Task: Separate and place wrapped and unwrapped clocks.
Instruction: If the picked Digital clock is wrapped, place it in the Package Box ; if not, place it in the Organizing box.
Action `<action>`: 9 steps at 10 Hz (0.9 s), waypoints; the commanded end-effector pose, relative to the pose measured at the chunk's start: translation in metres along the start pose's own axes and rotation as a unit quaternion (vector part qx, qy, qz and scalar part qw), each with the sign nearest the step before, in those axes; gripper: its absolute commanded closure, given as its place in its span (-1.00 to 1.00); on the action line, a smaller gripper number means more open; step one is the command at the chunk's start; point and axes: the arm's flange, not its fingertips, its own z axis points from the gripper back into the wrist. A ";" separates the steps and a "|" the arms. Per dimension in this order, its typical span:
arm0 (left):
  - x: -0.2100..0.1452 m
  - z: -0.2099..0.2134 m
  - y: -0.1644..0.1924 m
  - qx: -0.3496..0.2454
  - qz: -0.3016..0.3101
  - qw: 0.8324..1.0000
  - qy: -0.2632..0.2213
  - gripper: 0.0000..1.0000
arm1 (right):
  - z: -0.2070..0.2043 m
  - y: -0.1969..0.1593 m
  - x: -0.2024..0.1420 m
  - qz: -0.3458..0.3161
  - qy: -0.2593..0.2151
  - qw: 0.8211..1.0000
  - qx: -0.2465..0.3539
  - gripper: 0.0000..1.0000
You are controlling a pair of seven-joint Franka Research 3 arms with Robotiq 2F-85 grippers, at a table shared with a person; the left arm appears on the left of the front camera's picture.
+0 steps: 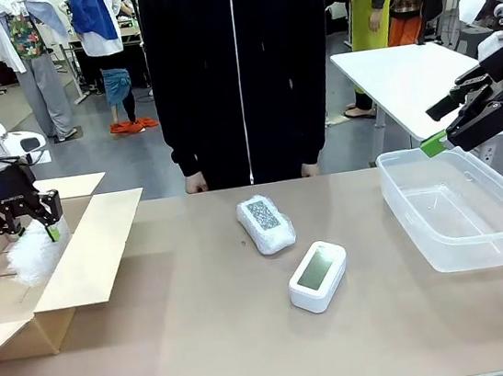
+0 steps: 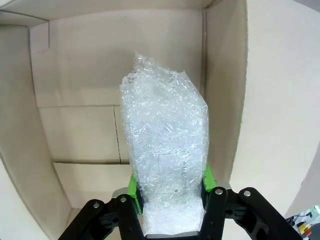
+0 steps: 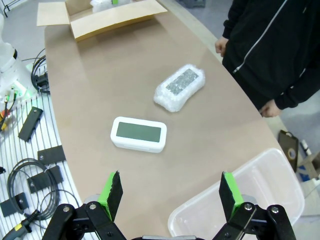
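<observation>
My left gripper (image 1: 36, 226) hangs inside the open brown cardboard box (image 1: 93, 255) at the left, shut on a bubble-wrapped clock (image 2: 165, 150) that points down toward the box floor. A second wrapped clock (image 1: 265, 223) lies at the table's middle, near the person. The bare white clock (image 1: 319, 275) with its grey-green screen rests just in front of it, also seen in the right wrist view as the bare clock (image 3: 138, 134) beside the wrapped one (image 3: 180, 87). My right gripper (image 1: 452, 123) hovers open above the clear tub (image 1: 463, 206), holding nothing.
A person in a black jacket (image 1: 239, 69) stands at the far edge, hands resting by the table rim. The box flaps (image 1: 75, 185) spread outward. Cables and small black parts (image 3: 30, 165) lie off the table's near side. Another white table (image 1: 404, 75) stands behind the tub.
</observation>
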 end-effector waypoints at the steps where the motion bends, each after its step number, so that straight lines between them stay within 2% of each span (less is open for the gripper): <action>1: 0.006 0.005 0.000 0.003 0.003 1.000 -0.005 -0.06 | -0.003 -0.001 -0.001 0.001 -0.006 1.000 0.011 -1.00; 2: 0.007 0.005 -0.002 0.001 0.013 1.000 -0.005 -1.00 | -0.003 -0.001 -0.001 0.001 -0.006 1.000 0.011 -1.00; 9: 0.000 0.024 -0.010 0.008 0.005 1.000 0.008 -1.00 | -0.003 -0.001 -0.001 0.001 -0.006 1.000 0.011 -1.00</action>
